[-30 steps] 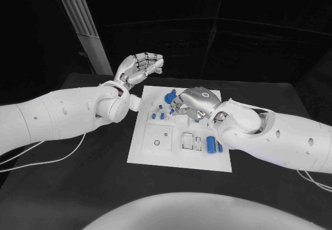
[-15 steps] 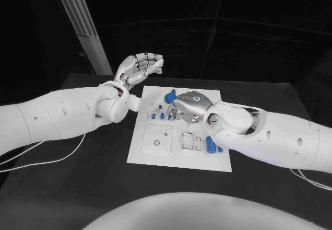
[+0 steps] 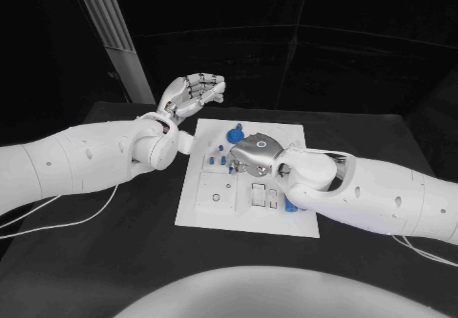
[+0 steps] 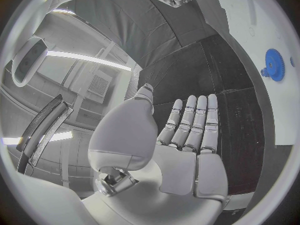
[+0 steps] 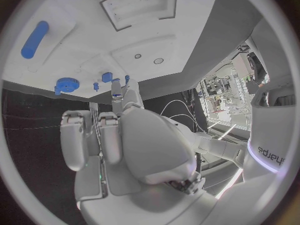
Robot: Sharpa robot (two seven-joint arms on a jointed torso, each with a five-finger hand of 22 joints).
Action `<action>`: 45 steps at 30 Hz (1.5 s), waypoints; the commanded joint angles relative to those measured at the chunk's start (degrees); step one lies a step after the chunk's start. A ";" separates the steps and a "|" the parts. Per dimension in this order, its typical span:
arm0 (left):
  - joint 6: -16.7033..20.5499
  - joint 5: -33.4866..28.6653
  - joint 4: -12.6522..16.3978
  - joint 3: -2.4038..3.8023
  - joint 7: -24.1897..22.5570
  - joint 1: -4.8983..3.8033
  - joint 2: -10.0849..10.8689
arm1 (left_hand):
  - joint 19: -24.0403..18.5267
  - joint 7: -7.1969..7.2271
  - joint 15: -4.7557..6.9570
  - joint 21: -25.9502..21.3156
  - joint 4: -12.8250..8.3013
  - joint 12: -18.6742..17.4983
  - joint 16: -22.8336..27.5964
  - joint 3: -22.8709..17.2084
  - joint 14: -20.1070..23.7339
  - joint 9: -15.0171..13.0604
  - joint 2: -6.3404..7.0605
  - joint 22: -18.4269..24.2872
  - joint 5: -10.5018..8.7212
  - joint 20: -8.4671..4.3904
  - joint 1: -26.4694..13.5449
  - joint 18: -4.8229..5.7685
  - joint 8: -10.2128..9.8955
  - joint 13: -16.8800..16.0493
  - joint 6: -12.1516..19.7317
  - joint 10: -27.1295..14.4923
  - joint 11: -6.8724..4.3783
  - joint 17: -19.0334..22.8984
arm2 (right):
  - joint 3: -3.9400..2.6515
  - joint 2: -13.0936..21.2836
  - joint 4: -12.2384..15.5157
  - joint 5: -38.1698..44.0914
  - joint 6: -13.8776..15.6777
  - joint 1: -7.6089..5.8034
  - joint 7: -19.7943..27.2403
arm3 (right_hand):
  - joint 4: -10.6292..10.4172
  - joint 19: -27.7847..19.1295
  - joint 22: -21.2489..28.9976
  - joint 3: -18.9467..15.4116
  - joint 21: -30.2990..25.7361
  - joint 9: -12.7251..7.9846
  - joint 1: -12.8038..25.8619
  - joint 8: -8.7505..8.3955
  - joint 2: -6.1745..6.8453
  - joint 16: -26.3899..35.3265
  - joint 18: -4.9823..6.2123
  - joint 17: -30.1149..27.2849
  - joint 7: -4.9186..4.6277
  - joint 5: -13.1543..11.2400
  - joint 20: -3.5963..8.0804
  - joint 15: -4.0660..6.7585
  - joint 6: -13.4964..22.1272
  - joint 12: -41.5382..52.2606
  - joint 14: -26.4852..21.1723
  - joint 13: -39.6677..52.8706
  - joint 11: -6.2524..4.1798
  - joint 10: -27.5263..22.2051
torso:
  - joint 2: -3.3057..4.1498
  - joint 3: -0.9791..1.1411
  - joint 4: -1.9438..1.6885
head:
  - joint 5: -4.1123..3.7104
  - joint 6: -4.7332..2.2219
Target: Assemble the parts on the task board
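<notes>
The board lies flat in the middle of the black table, between the 2 arms.

The left hand is raised above the table, beyond the far left corner of the board and apart from it. Its palm faces back toward the robot and its fingers are spread a little and bent only lightly. It holds nothing; the left wrist view shows the palm bare and the fingers nearly straight, side by side.

The right hand is low over the middle of the board, its back turned up to the head camera. In the right wrist view its fingers are curled in toward the palm, and one fingertip reaches out toward the small blue parts. It cannot be told whether this hand pinches a part or only touches the board.

On the far part of the board, a blue gear lies just beside the right hand; it shows also in the left wrist view and the right wrist view. A few small blue pegs stand in a row just left of the hand. A blue cylinder lies near the right edge of the board, partly covered by the right arm; the right wrist view shows it lying flat. Near the left side of the board there is a square plate with two small holes in it.
</notes>
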State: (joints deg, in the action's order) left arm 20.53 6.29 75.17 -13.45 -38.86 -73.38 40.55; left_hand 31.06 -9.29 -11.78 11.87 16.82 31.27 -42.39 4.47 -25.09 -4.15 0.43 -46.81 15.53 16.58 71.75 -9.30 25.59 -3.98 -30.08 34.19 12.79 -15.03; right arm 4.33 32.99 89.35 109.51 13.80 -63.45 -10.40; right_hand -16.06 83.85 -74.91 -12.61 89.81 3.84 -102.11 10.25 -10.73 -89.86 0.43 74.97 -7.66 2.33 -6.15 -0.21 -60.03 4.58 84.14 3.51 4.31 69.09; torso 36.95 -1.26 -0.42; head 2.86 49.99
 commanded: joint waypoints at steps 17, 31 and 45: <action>-0.65 -0.15 0.01 0.04 -7.90 -0.09 -0.10 | 0.38 -6.07 -0.13 -0.41 -0.06 0.34 -0.41 0.39 0.41 0.08 -0.78 0.09 0.36 -0.15 -0.02 1.13 0.32 0.08 0.48 -0.38 0.09 0.17 | -0.03 -1.81 -1.54 3.29 -2.53 1.73 0.42 | 0.05 6.15 -15.09 0.48 0.19 0.01 -0.17 -0.26 -0.07 -0.14 -0.43 15.03 -0.27 0.39 -0.41 -0.40 0.04 -0.46 5.86 -0.04 0.29 -0.20 | 0.02 0.04 -0.04 | -0.20 0.01; -0.64 -0.15 -0.04 0.04 -7.79 -0.09 -0.03 | 0.38 -6.07 -0.13 -0.41 -0.06 0.34 -0.41 0.39 0.41 0.08 -0.78 0.09 0.36 -0.15 -0.02 1.13 0.32 0.08 0.48 -0.38 0.09 0.17 | -0.03 -2.29 -1.62 3.34 -3.23 2.20 0.68 | -0.01 6.15 -15.09 0.51 0.19 0.01 -0.11 -0.33 -0.11 -0.14 -0.43 15.03 -0.32 0.38 -0.43 -0.41 0.07 -0.52 5.86 -0.04 0.31 -0.21 | -0.01 -0.01 0.02 | -0.22 0.01; -0.66 -0.15 -0.12 0.04 -7.63 -0.09 0.07 | 0.38 -6.09 -0.14 -0.43 -0.06 0.42 -0.51 0.45 0.47 0.09 -0.85 0.10 0.37 -0.15 -0.02 1.14 0.38 0.09 0.57 -0.46 0.11 0.28 | -0.02 -2.51 -1.85 3.03 -4.81 2.41 0.93 | -0.12 6.12 -15.08 0.55 0.15 0.00 0.01 -0.51 -0.17 -0.14 -0.42 15.03 -0.38 0.38 -0.49 -0.44 0.17 -0.68 5.86 -0.04 0.37 -0.28 | 0.01 0.01 0.03 | -0.63 0.01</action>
State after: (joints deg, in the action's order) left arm 20.42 6.28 75.04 -13.45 -38.86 -73.37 40.61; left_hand 31.06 -9.29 -11.99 11.64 16.66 31.54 -42.59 4.63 -24.89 -4.13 -0.01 -46.76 15.53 16.58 71.77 -9.30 25.59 -3.94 -30.08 34.19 12.79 -14.80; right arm 4.33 30.57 87.49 112.34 10.00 -60.98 -9.91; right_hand -16.03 84.05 -74.91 -12.28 89.81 3.79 -102.09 9.74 -10.71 -89.86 0.43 74.97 -7.66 2.53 -6.33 -0.21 -59.79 4.14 84.14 3.51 4.51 68.88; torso 36.92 -1.26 -0.37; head 2.33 49.99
